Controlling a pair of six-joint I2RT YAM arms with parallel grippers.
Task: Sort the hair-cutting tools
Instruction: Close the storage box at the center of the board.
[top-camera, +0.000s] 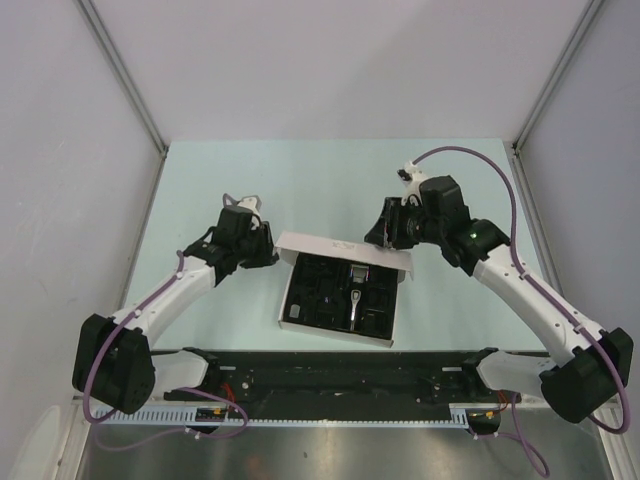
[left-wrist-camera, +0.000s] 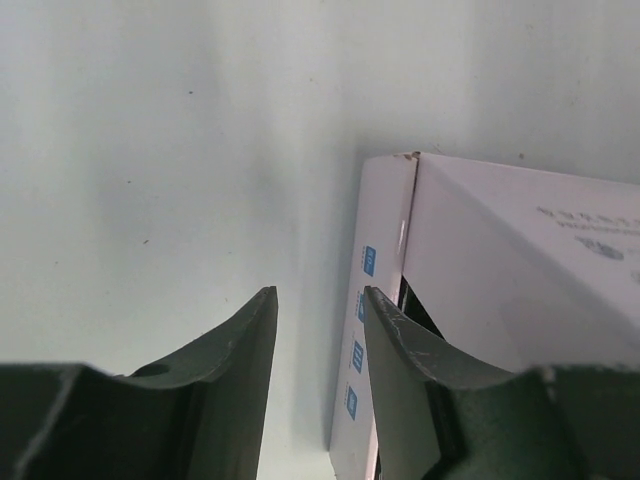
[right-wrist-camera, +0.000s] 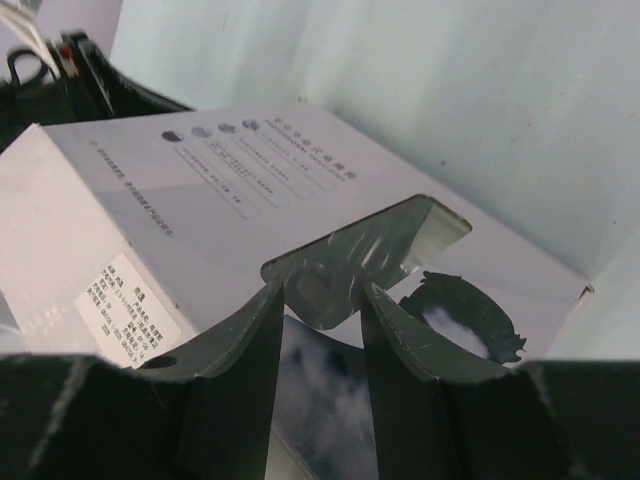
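Note:
The black-and-silver clipper (top-camera: 356, 296) lies in the black tray (top-camera: 310, 300) of the white box in the middle of the table. Other dark pieces fill the tray's pockets; I cannot tell guards, cable or brush apart. The printed lid (top-camera: 340, 250) stands tilted along the box's far edge and fills the right wrist view (right-wrist-camera: 250, 190). My left gripper (top-camera: 268, 252) is open and empty at the box's far left corner (left-wrist-camera: 400, 250), with bare table between its fingers. My right gripper (top-camera: 388, 240) is open at the lid's right end, a shiny printed clipper picture just beyond its fingertips.
The box's white side wall with blue marks (left-wrist-camera: 365, 300) lies against my left gripper's right finger (left-wrist-camera: 400, 350). The left arm's black wrist (right-wrist-camera: 60, 70) shows past the lid in the right wrist view. Grey side walls (top-camera: 90, 150) border the pale green table (top-camera: 330, 180).

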